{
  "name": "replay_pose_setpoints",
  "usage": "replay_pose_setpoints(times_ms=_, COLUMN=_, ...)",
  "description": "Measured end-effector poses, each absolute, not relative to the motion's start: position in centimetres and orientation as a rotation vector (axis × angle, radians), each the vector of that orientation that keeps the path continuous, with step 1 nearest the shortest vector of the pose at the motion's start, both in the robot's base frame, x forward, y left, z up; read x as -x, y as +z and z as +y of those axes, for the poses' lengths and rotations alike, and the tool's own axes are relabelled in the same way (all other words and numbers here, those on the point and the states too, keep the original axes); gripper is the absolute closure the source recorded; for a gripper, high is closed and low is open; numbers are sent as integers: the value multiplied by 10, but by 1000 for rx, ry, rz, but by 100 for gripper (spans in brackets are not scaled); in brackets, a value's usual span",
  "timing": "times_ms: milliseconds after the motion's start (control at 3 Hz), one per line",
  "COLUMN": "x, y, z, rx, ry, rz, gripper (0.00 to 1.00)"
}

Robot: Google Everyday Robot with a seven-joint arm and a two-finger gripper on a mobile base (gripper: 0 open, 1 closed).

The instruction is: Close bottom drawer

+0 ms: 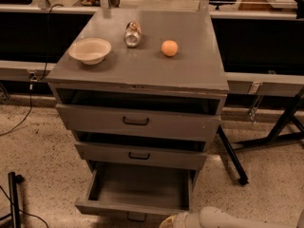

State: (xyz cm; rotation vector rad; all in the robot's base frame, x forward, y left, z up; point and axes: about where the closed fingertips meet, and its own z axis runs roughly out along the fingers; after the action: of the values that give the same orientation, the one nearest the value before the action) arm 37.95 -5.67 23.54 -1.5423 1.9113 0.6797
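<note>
The bottom drawer (pixel 137 188) of the grey cabinet (pixel 142 70) stands pulled far out, its shallow grey box open to view and bare inside. Its slim front panel runs along the frame's lower edge, with the small dark bar handle (pixel 136 217) just in view. The gripper (pixel 167 222) is at the bottom edge, at the right end of the drawer's front panel, on a white arm (pixel 228 218) coming in from the lower right. Most of the gripper is cut off by the frame.
The middle drawer (pixel 140 155) and top drawer (pixel 137 121) stand slightly open above. On the cabinet top lie a pale bowl (pixel 90 50), a can on its side (pixel 132 34) and an orange (pixel 169 48). A black stand's leg (pixel 232 153) crosses the floor at right; another black post (pixel 13 198) stands at lower left.
</note>
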Motion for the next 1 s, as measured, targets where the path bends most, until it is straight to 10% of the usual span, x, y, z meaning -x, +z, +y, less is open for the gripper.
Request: replay_pose_setpoints(times_ms=1000, x=-378, y=235, z=-55, rx=1535, ry=671, rz=1913, gripper=100)
